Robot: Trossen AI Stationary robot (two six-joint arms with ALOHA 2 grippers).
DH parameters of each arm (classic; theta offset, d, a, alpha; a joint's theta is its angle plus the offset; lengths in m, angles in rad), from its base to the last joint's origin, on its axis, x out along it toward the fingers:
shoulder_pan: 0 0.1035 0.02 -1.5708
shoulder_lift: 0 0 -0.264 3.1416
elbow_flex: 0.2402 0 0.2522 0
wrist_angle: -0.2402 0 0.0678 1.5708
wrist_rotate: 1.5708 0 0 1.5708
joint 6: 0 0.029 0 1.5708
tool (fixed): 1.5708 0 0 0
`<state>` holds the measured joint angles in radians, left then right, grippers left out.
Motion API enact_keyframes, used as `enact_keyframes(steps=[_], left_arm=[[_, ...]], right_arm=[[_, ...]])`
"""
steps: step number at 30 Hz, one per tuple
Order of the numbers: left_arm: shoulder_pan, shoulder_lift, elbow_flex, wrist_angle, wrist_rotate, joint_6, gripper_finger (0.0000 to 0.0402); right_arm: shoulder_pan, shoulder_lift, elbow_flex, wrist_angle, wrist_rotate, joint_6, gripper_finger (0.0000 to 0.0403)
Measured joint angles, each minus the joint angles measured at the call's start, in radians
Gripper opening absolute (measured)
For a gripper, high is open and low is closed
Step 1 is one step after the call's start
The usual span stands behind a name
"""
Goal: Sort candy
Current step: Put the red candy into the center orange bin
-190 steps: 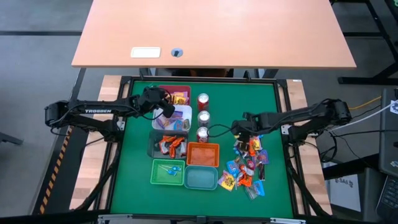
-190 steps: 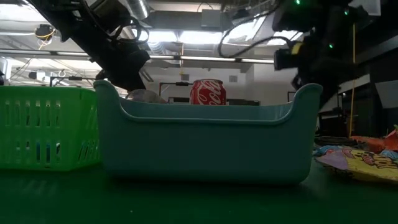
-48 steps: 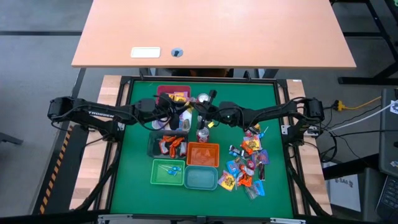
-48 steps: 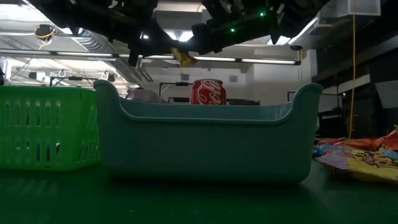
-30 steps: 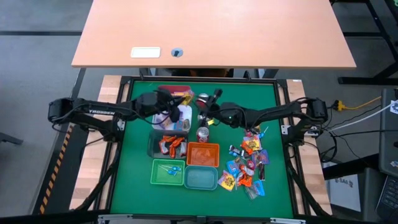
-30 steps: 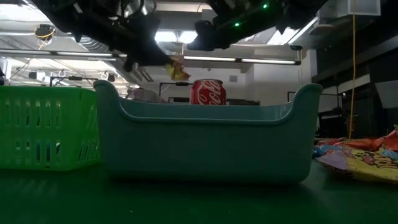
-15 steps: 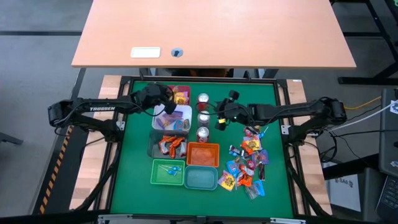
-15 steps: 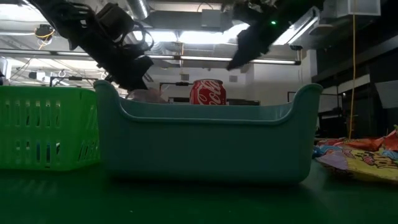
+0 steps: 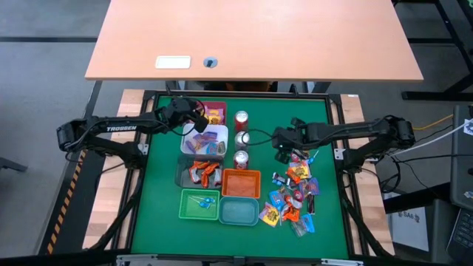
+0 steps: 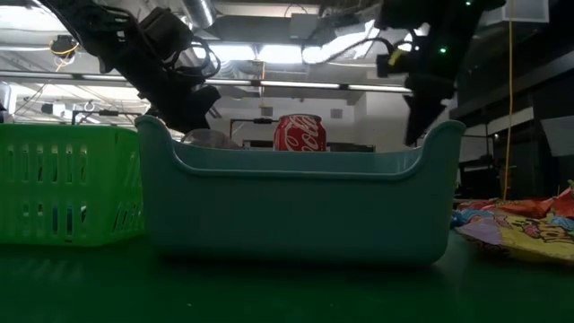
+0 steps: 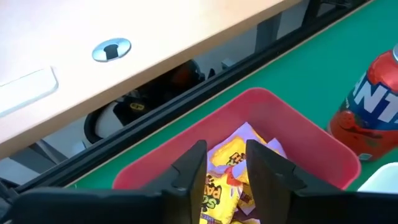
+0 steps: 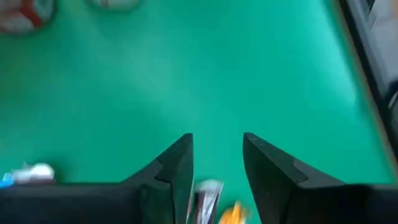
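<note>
Your big pile of candy [image 9: 294, 196] lies loose on the green mat, right side. Your right gripper [image 9: 284, 154] hangs open and empty just above its top edge. Your left gripper [image 11: 226, 163] is open over the red bin [image 11: 311, 140]. Wrappers are light and slippery; pinch one by its crinkly edge.

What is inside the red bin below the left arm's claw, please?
The red bin holds yellow wrapped candy. The left claw, open above it, covers part of the pile, so what lies deeper cannot be seen.
</note>
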<state>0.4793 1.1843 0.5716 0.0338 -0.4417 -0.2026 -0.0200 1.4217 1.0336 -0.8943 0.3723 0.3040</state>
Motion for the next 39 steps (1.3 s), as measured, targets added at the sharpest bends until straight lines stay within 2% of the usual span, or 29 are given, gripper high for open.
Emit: enact_keyframes(steps=[3, 12, 20, 24, 29, 36, 39], left_arm=[[0.0, 0.0, 0.0, 0.0, 0.0, -0.004, 0.0111], [0.0, 0.0, 0.0, 0.001, 0.002, -0.005, 0.0114], [0.0, 0.0, 0.0, 0.001, 0.002, -0.006, 0.0114], [0.0, 0.0, 0.0, 0.001, 0.002, -0.006, 0.0114], [0.0, 0.0, 0.0, 0.001, 0.002, -0.006, 0.0114], [-0.001, 0.0, 0.0, 0.001, 0.002, -0.006, 0.0114], [-0.001, 0.0, 0.0, 0.001, 0.002, -0.006, 0.0114]], right_arm=[[0.0, 0.001, -0.009, -0.065, -0.056, 0.06, 0.0138], [0.0, 0.003, -0.14, -0.052, -0.216, 0.16, 0.0138], [0.0, 0.003, -0.206, -0.033, -0.221, 0.285, 0.0138], [0.0, 0.003, -0.245, 0.037, -0.223, 0.341, 0.0138], [0.0, 0.003, -0.311, 0.147, -0.221, 0.347, 0.0138], [0.0, 0.003, -0.351, 0.164, -0.207, 0.378, 0.0137], [0.0, 0.003, -0.355, 0.164, -0.205, 0.378, 0.0123]])
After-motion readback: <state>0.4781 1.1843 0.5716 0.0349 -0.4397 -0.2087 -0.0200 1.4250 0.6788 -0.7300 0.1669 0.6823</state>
